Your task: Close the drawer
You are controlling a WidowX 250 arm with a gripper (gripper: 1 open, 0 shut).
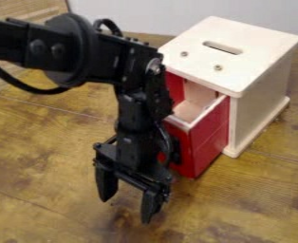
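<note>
Currently: one red drawer (208, 140), pulled out from its cream-white casing (258, 85); one black tool (129, 197), fingers parted, before the drawer front. Foreseeable fault: an off-centre push, or fingers snagging the handle, could skew or jam the drawer.

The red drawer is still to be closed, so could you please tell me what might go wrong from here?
The gripper hangs low before the open drawer, hiding part of its front, so an off-centre push might skew it. The light cream-white casing could perhaps slide back across the wooden table instead.
</note>
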